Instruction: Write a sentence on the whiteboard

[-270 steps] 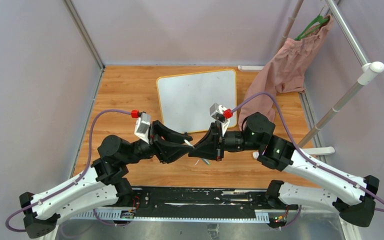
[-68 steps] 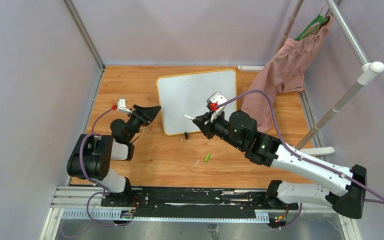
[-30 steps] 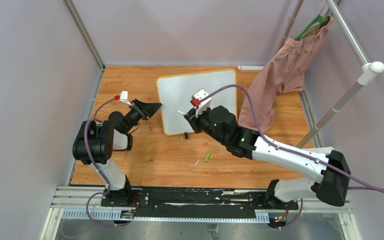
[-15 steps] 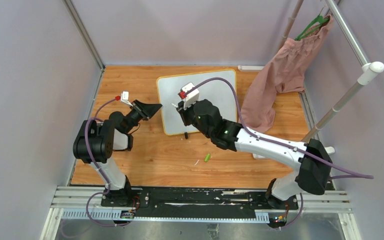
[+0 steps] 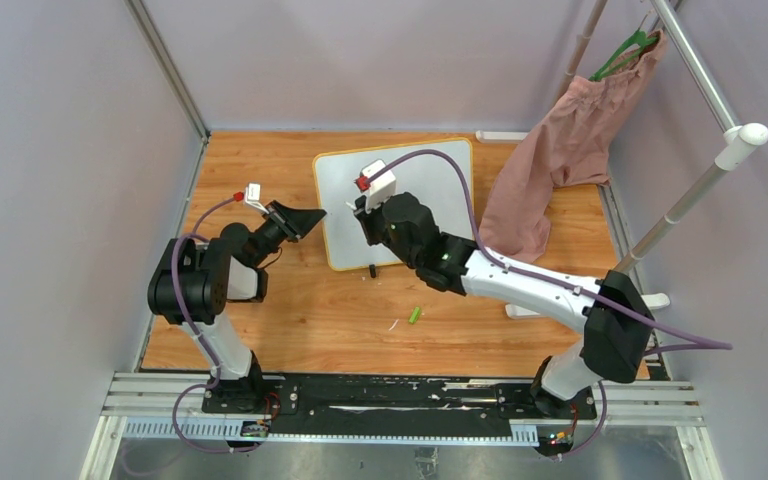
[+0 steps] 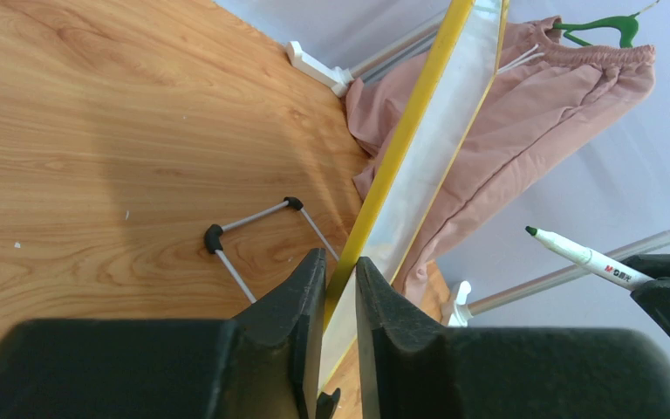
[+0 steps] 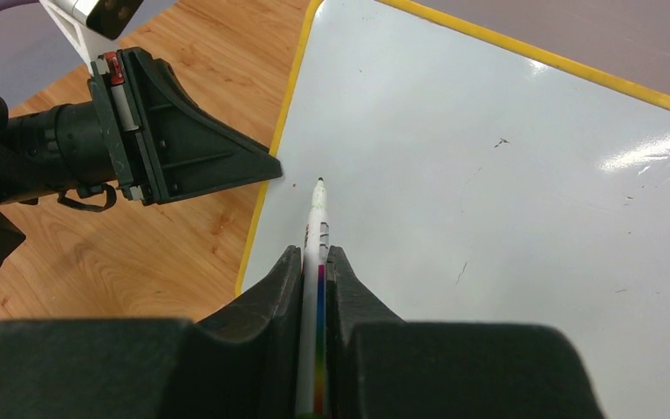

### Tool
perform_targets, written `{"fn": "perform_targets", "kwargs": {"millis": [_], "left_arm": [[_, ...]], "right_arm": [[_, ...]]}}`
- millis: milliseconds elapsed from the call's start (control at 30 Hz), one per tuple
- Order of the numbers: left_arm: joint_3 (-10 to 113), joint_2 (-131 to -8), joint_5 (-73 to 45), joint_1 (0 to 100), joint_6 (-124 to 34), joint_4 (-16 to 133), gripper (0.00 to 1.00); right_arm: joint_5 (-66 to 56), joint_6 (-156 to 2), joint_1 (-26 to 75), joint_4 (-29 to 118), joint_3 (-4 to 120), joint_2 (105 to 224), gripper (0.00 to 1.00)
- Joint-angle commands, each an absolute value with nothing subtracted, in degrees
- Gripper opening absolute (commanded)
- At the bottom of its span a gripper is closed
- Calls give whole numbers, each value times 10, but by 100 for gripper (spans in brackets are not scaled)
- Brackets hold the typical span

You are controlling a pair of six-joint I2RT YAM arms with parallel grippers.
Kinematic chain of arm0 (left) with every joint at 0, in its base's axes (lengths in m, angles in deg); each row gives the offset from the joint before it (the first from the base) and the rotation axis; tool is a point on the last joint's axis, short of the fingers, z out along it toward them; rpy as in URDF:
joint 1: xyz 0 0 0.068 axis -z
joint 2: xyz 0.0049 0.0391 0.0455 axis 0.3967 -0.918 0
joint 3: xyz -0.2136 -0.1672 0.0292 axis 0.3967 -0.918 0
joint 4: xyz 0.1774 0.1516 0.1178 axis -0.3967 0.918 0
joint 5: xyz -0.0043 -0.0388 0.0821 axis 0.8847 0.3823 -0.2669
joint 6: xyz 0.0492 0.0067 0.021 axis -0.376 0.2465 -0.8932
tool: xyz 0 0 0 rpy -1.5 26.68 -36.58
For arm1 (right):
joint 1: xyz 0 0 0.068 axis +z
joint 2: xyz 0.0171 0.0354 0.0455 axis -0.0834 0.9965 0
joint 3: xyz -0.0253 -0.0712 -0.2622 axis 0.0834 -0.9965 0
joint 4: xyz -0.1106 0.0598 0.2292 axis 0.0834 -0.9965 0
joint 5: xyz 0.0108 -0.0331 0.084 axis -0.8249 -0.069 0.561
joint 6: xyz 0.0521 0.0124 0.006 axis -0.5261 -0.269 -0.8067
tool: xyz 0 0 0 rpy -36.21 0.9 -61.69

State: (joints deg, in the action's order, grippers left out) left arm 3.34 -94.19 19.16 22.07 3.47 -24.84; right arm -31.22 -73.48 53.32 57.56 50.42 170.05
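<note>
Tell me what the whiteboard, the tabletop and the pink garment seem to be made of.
Whiteboard: smooth glossy white sheet, likely coated plastic or melamine; it shows glare and faint scuffs. Tabletop: wood or wood-look laminate, with visible grain and a satin sheen. Pink garment: soft matte fabric, judging by its folds and drape.

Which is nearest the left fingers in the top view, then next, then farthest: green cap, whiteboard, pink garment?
1. Whiteboard: its left edge sits between the left fingers.
2. Green cap: on the table, toward the arm bases.
3. Pink garment: hanging at far right.
</note>
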Motion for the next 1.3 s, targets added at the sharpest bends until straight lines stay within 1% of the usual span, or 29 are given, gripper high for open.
{"fn": "perform_targets", "kwargs": {"millis": [0,267,467,867,1267], "left_arm": [[43,-950,204,224,27,-282,21],[41,-950,204,224,26,-282,11],[39,-945,204,224,25,-282,0],[36,-937,205,225,21,-282,0],[36,-935,207,226,20,-282,0]], "right_arm": [[-325,-720,525,596,529,1715,0],[-340,-704,525,612,544,1744,0],[-354,-686,519,631,556,1765,0],[-357,-676,516,678,554,1779,0],[-357,-685,510,674,572,1802,0]]}}
